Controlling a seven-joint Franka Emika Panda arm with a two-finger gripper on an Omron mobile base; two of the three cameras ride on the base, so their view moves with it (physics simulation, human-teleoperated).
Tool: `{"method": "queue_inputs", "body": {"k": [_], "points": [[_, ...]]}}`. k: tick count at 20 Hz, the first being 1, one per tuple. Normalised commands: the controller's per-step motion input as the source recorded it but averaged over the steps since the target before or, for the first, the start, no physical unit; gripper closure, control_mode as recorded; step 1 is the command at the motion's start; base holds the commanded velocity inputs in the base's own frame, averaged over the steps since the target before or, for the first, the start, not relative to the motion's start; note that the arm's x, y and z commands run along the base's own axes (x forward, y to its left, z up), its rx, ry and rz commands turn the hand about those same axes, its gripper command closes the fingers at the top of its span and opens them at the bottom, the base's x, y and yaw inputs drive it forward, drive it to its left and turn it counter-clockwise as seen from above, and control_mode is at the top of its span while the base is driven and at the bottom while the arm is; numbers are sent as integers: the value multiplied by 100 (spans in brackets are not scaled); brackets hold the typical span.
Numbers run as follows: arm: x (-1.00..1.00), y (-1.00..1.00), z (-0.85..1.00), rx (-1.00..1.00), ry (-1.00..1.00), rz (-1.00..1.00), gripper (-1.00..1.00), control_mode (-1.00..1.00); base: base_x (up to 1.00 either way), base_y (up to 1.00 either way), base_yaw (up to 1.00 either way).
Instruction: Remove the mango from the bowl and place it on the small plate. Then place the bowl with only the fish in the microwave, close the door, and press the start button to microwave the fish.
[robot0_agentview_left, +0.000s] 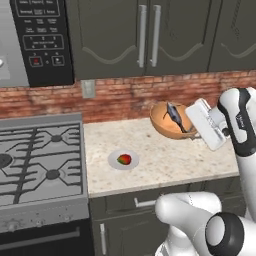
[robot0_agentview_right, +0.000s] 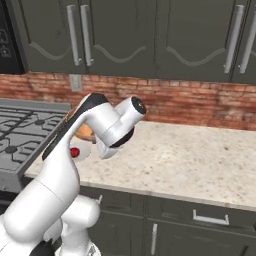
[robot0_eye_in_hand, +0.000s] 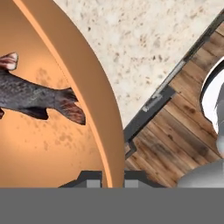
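Inside tilted bowl (robot0_agentview_left: 167, 125), fish (robot0_agentview_left: 174, 116); on small plate (robot0_agentview_left: 114, 161), mango (robot0_agentview_left: 124, 159).

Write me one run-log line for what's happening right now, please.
stage: carrying bowl | gripper: shut on bowl rim, lifted and tilted | fish: in bowl | mango: on small plate | microwave: not reached

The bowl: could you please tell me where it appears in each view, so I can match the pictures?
Left base view: bowl right of centre, tilted above the counter, held at its rim by the end effector.
Right base view: an orange sliver at left, behind the arm.
Hand view: left half, with the fish inside.
Shared landmark: the speckled counter.
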Motion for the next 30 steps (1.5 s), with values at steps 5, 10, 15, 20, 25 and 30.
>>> {"method": "queue_inputs", "body": {"k": [5,10,15,20,25,30], "points": [[0,0,0,0,0,0,100,100,-20,100,0],[0,0,0,0,0,0,100,100,0,100,-3],[0,0,0,0,0,0,100,100,0,100,-4],[0,0,0,0,0,0,100,100,6,89,0],[0,0,0,0,0,0,100,100,30,61,0],[0,0,0,0,0,0,100,100,56,26,0]]}}
